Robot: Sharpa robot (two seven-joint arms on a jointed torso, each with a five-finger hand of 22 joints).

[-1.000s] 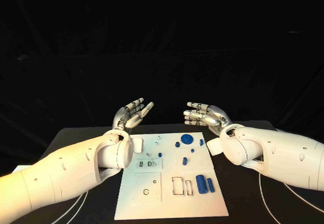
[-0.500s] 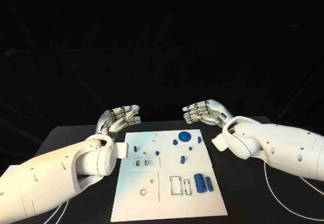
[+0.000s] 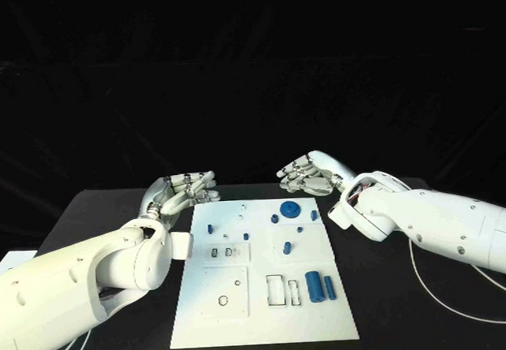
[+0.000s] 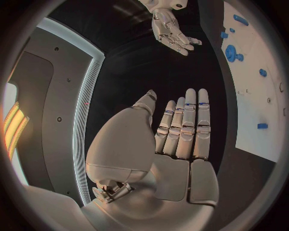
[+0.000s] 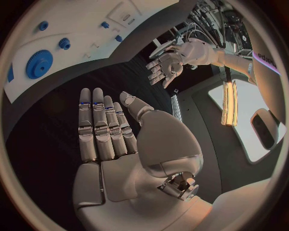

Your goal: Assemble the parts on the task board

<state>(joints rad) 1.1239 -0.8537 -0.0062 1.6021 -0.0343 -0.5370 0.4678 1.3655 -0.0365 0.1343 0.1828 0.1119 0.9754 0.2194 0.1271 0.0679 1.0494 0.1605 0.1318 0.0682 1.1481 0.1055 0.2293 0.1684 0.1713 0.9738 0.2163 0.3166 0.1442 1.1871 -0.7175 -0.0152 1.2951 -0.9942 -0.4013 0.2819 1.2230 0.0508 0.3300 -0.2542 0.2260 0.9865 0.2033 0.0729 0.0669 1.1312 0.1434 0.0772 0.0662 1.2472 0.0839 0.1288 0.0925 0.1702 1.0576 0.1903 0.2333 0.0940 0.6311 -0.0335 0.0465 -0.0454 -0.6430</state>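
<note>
The white task board (image 3: 244, 317) lies in the middle of the black table. On its far part sit a blue gear (image 3: 290, 209) and several small blue parts, one of them a peg (image 3: 287, 247). Two blue cylinders (image 3: 320, 287) lie side by side near its right edge. My left hand (image 3: 183, 190) hovers past the board's far left corner, my right hand (image 3: 307, 174) past its far right corner. Both hold nothing. In the wrist views the left hand (image 4: 175, 139) and right hand (image 5: 114, 130) show flat palms with straight fingers, the board (image 4: 253, 86) beside them.
White cables (image 3: 441, 291) trail over the table by the right arm and near the front left. A pale sheet (image 3: 2, 265) lies at the table's left edge. Empty slots (image 3: 284, 290) show on the board's near half.
The right hand has sunk lower and the fingers of both hands have come closer together. The left hand has drifted left, away from the board. The parts have not moved on the board.
</note>
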